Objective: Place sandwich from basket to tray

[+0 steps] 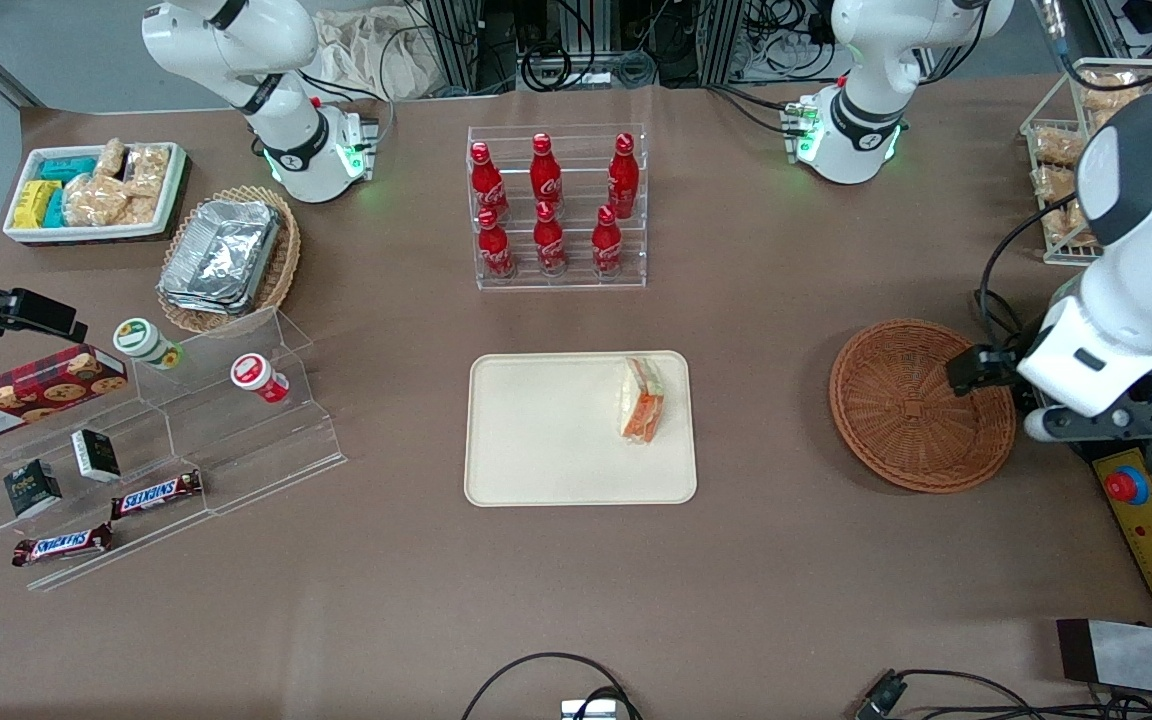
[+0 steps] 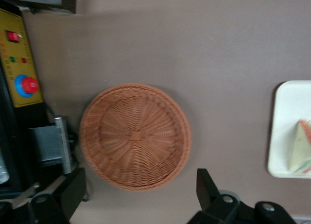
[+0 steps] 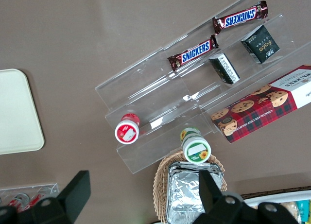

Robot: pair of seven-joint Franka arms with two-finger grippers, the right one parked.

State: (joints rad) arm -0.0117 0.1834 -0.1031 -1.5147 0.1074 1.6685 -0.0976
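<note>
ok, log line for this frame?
sandwich: on tray | basket: empty | gripper: open, above basket edge

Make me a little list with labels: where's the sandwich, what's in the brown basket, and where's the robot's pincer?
sandwich: lies on the tray, near its edge toward the working arm's end
basket: round brown wicker, nothing in it
pincer: open, holding nothing, above the table beside the basket, toward the working arm's end
fingers: two black ones, spread wide
task: sandwich already out of the basket and on the tray
cola bottles: six red ones in a clear rack, farther from the front camera than the tray
</note>
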